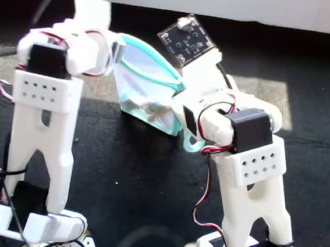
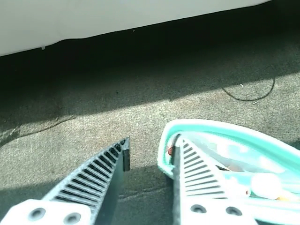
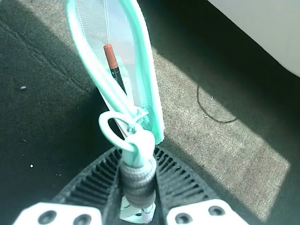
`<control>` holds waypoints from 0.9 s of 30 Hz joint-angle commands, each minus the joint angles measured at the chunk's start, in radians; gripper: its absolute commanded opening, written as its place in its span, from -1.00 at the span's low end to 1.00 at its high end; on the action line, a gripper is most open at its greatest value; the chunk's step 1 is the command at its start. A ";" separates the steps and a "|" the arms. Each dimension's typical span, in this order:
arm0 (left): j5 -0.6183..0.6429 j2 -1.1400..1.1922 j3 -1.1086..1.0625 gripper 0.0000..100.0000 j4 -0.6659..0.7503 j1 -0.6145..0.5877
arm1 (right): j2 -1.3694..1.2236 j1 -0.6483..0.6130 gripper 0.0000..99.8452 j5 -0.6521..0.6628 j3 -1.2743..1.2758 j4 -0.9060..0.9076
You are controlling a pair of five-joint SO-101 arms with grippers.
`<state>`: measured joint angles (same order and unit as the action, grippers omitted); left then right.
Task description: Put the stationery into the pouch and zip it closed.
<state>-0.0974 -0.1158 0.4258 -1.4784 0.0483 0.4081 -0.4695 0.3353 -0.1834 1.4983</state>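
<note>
Pouch [image 1: 148,84] is upright near the far edge of the surface [image 1: 119,171], between the left claw [image 1: 114,54] and right claw [image 1: 185,128]. Left wrist view: the left claw [image 2: 151,143] gapes wide, one finger inside the pouch's mouth against its rim. Right wrist view: the right claw [image 3: 138,152] is clamped on the zip pull [image 3: 138,164]; a pen [image 3: 112,63] sits inside the pouch.

mint-green pouch [image 1: 147,95] with clear sides, red-tipped pencil [image 3: 111,56], black ribbed jaws, dark grey felt table [image 1: 136,179]
</note>
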 commanded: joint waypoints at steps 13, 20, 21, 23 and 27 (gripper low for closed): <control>0.106 -0.062 0.337 -0.53 -0.296 -0.056 | -0.001 0.081 -0.99 0.003 -0.041 -0.087; 0.104 -0.325 -0.136 -0.92 -0.296 0.054 | -0.008 0.090 -0.99 0.003 -0.041 -0.107; 0.103 -0.366 -0.209 -0.99 -0.296 0.085 | -0.019 0.090 -0.99 0.003 -0.041 -0.104; 0.100 -0.426 -0.341 -0.96 -0.287 0.153 | -0.041 0.090 -0.99 0.003 -0.041 -0.101; 0.103 -0.487 -0.613 -0.89 -0.029 0.205 | -0.056 0.090 -0.99 0.003 -0.045 -0.099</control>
<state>-0.0023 -0.5531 -0.0161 -1.6870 0.2217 0.3529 -0.3913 0.3353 -0.1834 1.4139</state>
